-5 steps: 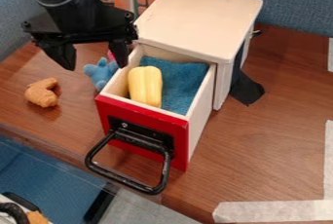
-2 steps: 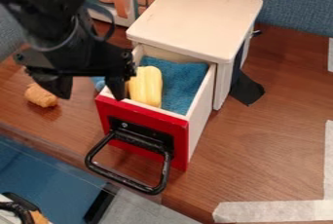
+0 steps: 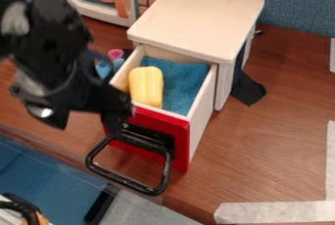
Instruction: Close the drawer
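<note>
Camera view shows the gripper (image 3: 86, 123), jaws wide apart, near the open drawer (image 3: 181, 143) and its handle (image 3: 126, 180).

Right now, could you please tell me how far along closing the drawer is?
No closing looks done: the drawer juts from the cabinet, its yellow object and blue cloth exposed. In hand, seemingly, is the approach: the gripper, jaws apart and holding nothing, hangs by the red front; contact I can't tell. Left: pushing the drawer fully in.
</note>
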{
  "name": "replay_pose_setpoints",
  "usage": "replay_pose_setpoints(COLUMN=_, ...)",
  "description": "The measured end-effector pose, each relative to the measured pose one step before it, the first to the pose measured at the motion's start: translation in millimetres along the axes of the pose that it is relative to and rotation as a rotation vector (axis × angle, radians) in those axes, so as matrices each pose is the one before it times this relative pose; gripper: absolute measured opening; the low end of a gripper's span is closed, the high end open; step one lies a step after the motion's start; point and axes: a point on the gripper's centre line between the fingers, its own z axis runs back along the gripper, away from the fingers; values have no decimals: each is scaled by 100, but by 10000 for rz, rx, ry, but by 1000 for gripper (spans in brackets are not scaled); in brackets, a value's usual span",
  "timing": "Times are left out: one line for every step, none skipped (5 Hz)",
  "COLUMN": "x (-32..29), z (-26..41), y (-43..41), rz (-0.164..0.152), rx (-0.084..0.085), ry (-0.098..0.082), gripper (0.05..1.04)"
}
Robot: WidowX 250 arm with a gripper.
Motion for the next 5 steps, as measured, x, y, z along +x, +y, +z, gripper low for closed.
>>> replay_pose_setpoints(x=-1742, z=-758, y=-118, rz=-362, rx=55, ry=322, gripper=1001)
replay_pose_setpoints(x=-1309, z=-741, y=199, rz=-143, rx=104, ry=179, gripper=1001)
replay_pose_setpoints(x=-883, z=-457, y=247, rz=-212, rx=99, ry=49, gripper=1001)
replay_pose_setpoints(x=-699, z=-556, y=182, rz=-7, rx=-78, ry=196, gripper=1001)
replay_pose_setpoints(x=-380, z=-455, y=3, rz=-191, rx=-101, ry=219, gripper=1001)
